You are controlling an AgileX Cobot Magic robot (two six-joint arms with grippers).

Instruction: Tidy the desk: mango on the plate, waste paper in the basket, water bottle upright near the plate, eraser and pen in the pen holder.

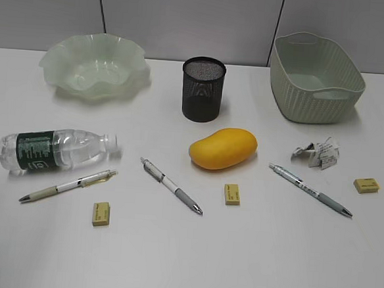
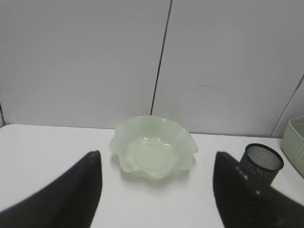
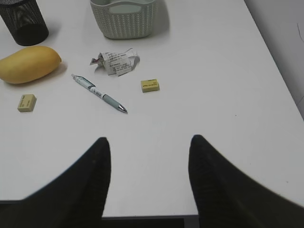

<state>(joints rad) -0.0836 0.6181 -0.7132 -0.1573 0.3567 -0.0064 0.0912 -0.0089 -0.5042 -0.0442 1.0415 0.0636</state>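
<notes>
Left hand (image 2: 154,190) gapes wide, empty, facing the plate (image 2: 153,147) and pen holder (image 2: 261,163); right hand (image 3: 149,175) likewise parted above bare worktop (image 3: 213,118), seeing mango (image 3: 28,64), waste paper (image 3: 115,61), basket (image 3: 123,19); only the exterior view shows the toppled water bottle (image 1: 56,150).

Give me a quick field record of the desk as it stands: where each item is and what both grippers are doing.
mango: on the desk, centre, in front of the pen holder; not on the plate
plate: back left, empty
basket: back right, empty
waste paper: on desk, in front of basket
water bottle: lying on its side, left
pens: three on desk, left, centre, right
erasers: three on desk, left, centre, right
left gripper: open, empty, facing plate
right gripper: open, empty, above desk's front edge
</notes>
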